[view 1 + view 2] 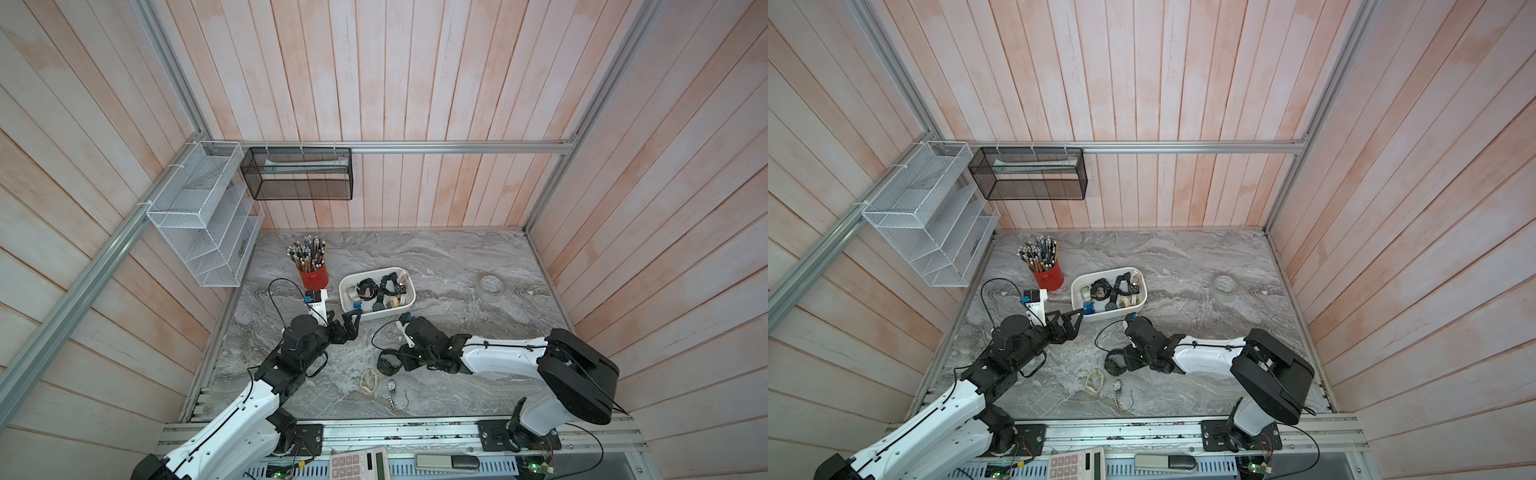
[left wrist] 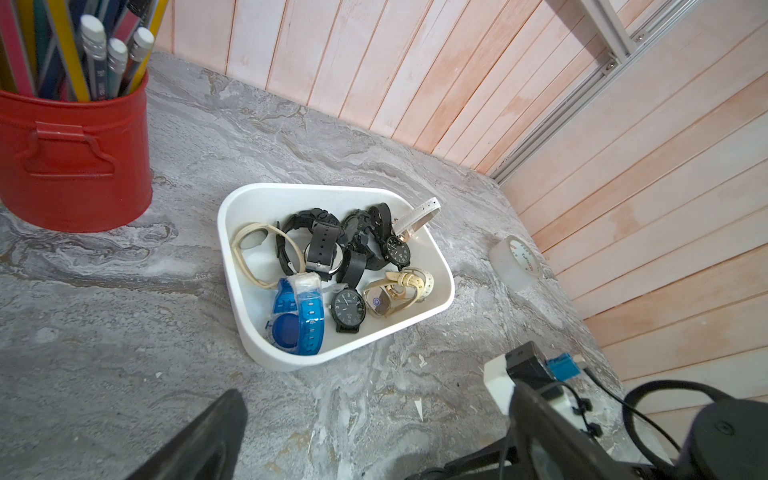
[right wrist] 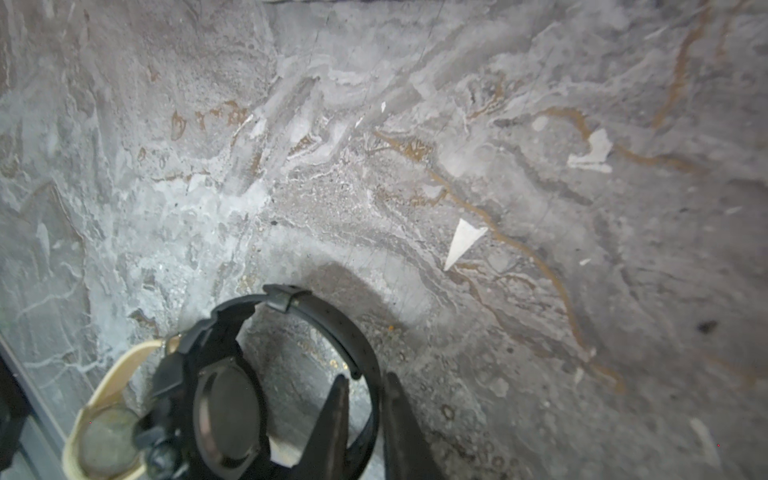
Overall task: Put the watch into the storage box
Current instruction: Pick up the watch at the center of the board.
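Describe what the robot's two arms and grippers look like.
The left arm and right arm have white shells with black joints. The left gripper and right gripper are black with tapered fingers. Thin black cables loop off each wrist beside white, blue-tipped camera mounts.

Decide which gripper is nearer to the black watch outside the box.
Right. The right gripper is closed on the strap of the black watch. The left gripper hangs open beside the near corner of the white box, apart from that watch.

Left tool [image 1: 345,319] spread wide, hovering; right tool [image 3: 366,376] pinched closed, low.
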